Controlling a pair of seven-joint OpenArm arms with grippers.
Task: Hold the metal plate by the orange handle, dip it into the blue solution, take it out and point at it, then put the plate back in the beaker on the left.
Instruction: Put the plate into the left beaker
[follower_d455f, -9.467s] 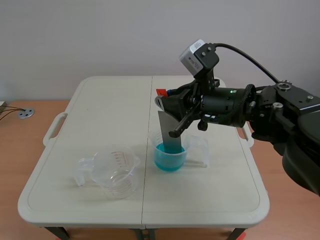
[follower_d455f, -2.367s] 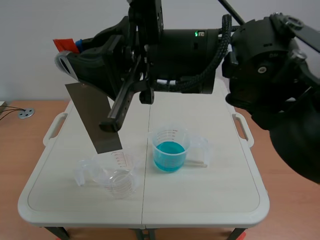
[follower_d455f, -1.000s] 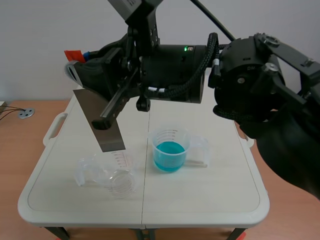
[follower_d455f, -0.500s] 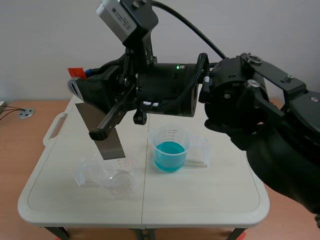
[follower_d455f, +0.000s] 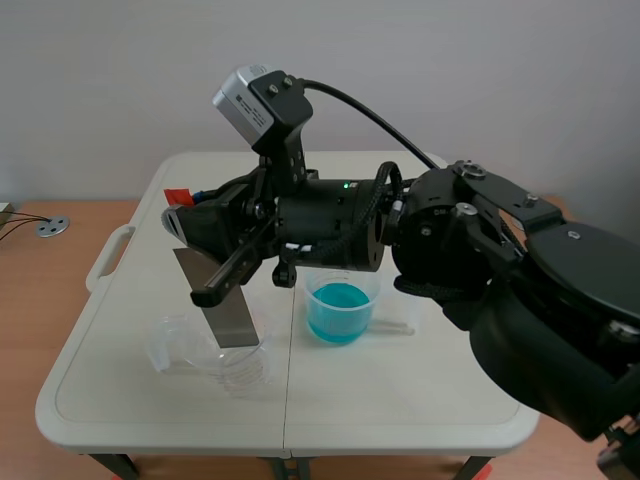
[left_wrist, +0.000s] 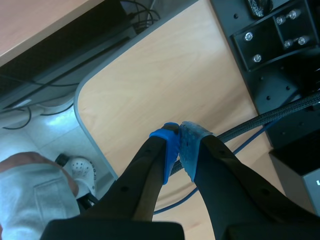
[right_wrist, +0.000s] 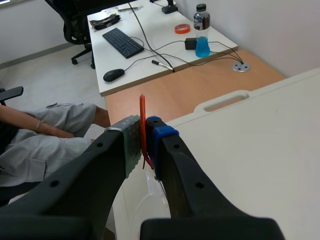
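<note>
My right gripper (follower_d455f: 188, 214) reaches across from the right and is shut on the orange handle (follower_d455f: 178, 194) of the grey metal plate (follower_d455f: 230, 316). The plate hangs tilted, its lower end inside the clear empty beaker (follower_d455f: 240, 370) on the left side of the table. The beaker of blue solution (follower_d455f: 340, 308) stands just right of it, under the arm. In the right wrist view the handle (right_wrist: 142, 125) shows edge-on, pinched between the pads of the right gripper (right_wrist: 142, 136). My left gripper (left_wrist: 179, 146) is shut on nothing, off the table, over a wooden desk.
The white folding table (follower_d455f: 420, 390) has side handles and a centre seam. A seated person's legs (right_wrist: 45, 137) and a desk with a keyboard (right_wrist: 122, 42) lie beyond the table's left side. Cables (left_wrist: 260, 122) run under my left gripper.
My right arm has come down with the plate, from hanging above the left beaker to having its lower end inside it. The blue beaker has not moved.
</note>
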